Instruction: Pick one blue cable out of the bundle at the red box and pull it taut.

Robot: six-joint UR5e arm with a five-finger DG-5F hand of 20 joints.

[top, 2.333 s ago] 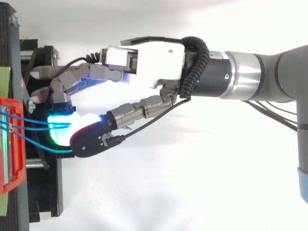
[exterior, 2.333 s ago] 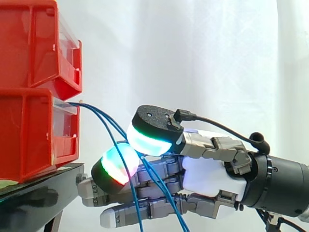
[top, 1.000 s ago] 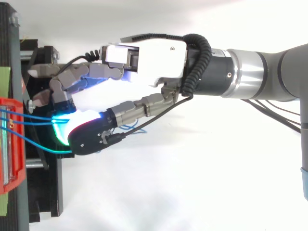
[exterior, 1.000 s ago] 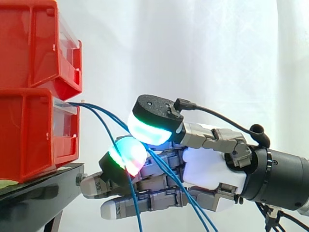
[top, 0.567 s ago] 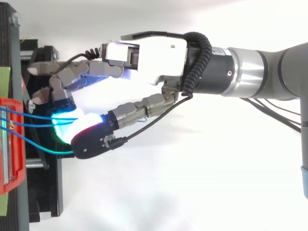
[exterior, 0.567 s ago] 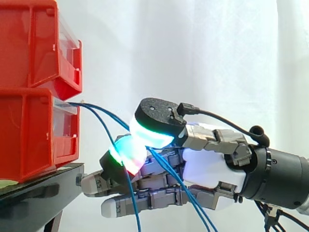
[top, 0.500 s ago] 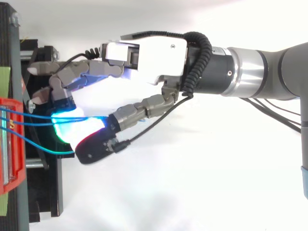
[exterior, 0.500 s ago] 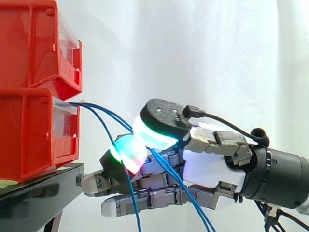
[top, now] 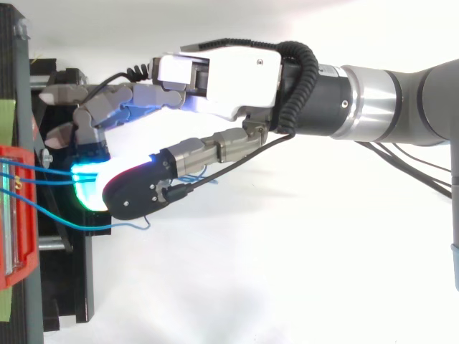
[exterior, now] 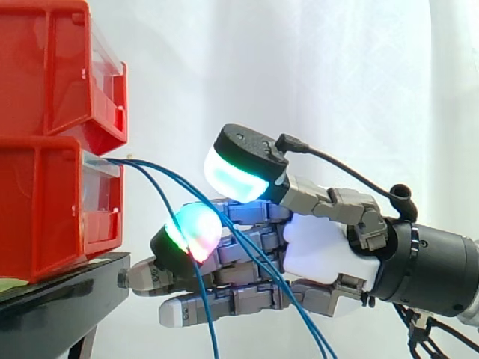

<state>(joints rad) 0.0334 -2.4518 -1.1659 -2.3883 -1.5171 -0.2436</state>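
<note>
Right now the hand [exterior: 322, 250] holds nothing: its thumb pad [exterior: 233, 178] stands apart above the glowing finger pad [exterior: 191, 230], and the blue cables [exterior: 161, 179] from the lower red box [exterior: 45, 202] slope down through the gap between them. To do this step well, I judge the thumb should close only when a single strand lies on the finger pad, with the others left below the fingers or outside the thumb, like the loose strand [top: 107, 228] just beside the thumb from above. The pull should then run straight away from the box, pinch kept firm so the strand cannot slip
</note>
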